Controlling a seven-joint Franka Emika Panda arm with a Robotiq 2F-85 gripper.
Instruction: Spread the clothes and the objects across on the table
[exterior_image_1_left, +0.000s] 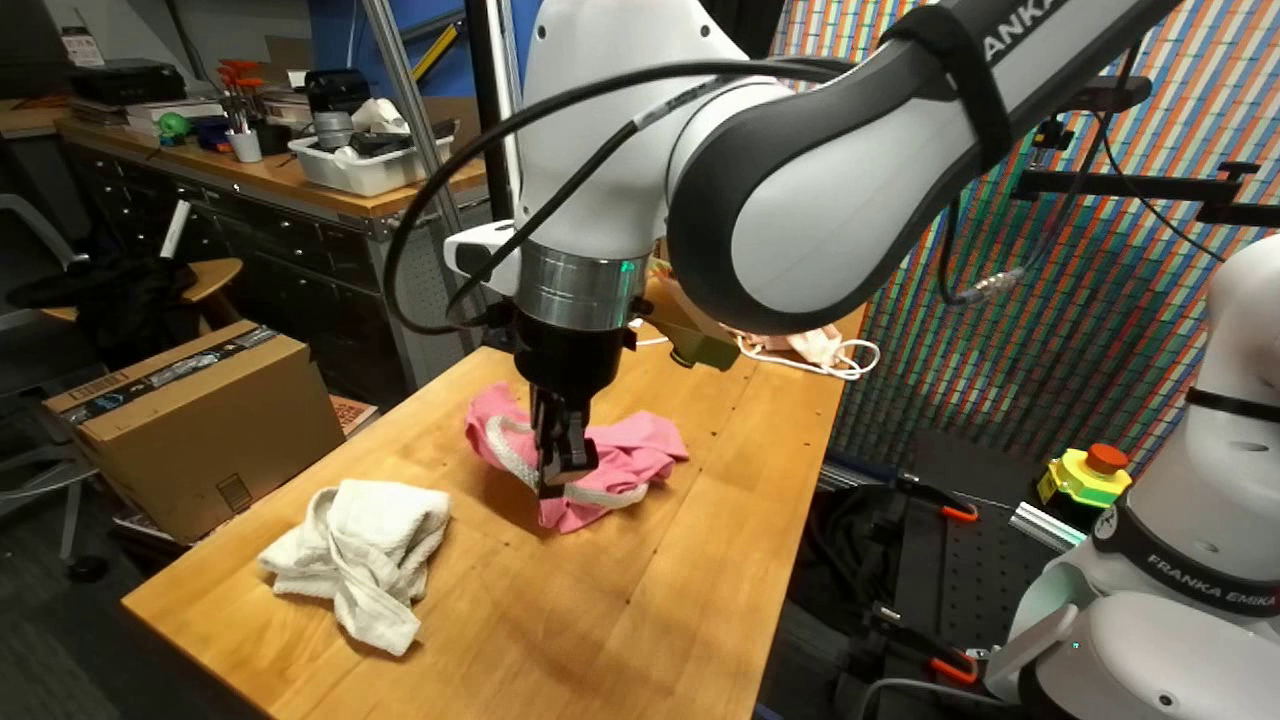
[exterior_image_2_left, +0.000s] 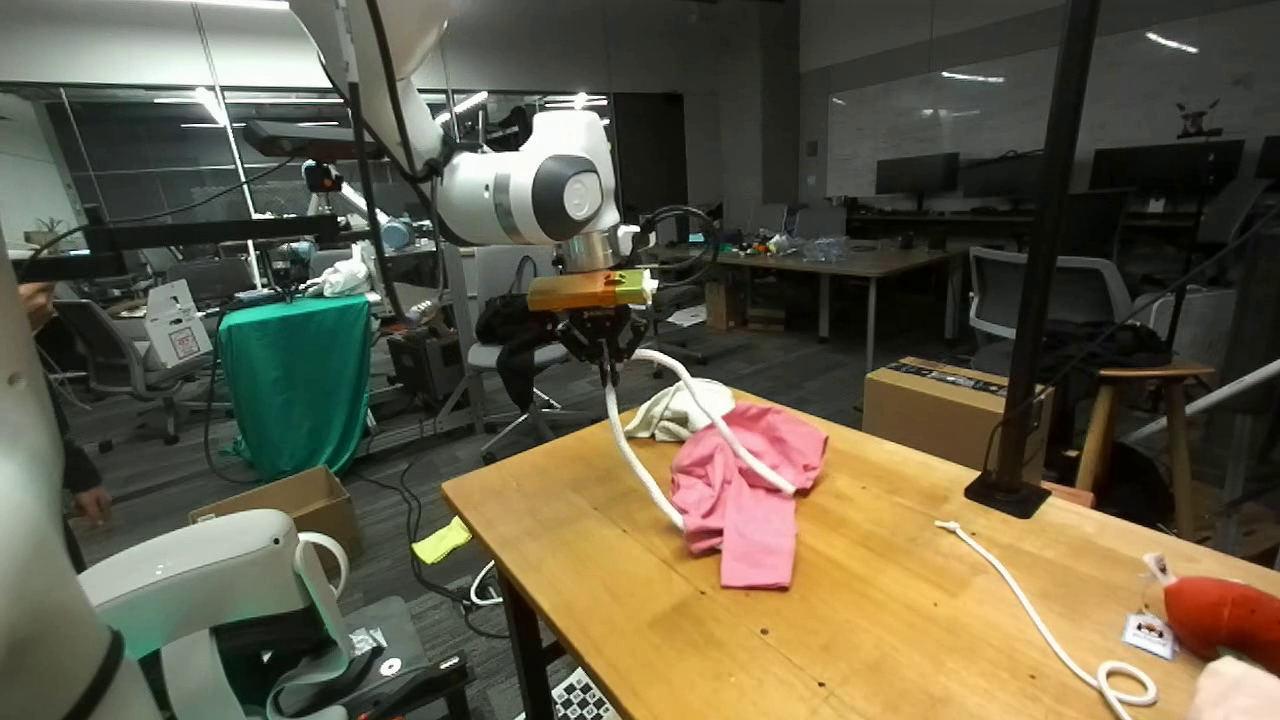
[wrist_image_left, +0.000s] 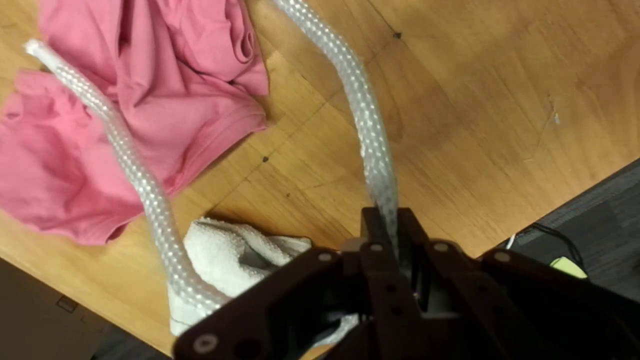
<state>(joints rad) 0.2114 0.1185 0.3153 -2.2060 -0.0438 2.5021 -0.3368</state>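
Pink garment (exterior_image_2_left: 740, 500): crumpled on table (exterior_image_2_left: 880, 590), below and beside tool (exterior_image_2_left: 609, 374). White braided rope (wrist_image_left: 370, 125): pinched in tool, strands dangling. We judge releasing here could drape rope across garment.

The place looks like a robotics laboratory. In an exterior view one can see a Franka robot arm (exterior_image_1_left: 850, 215), a yellow box (exterior_image_1_left: 1082, 481) with a red button (exterior_image_1_left: 1106, 459), and a bench (exterior_image_1_left: 272, 175) with dark drawers (exterior_image_1_left: 285, 235). In an exterior view, monitors (exterior_image_2_left: 917, 174) and office chairs (exterior_image_2_left: 1050, 290) are farther back.
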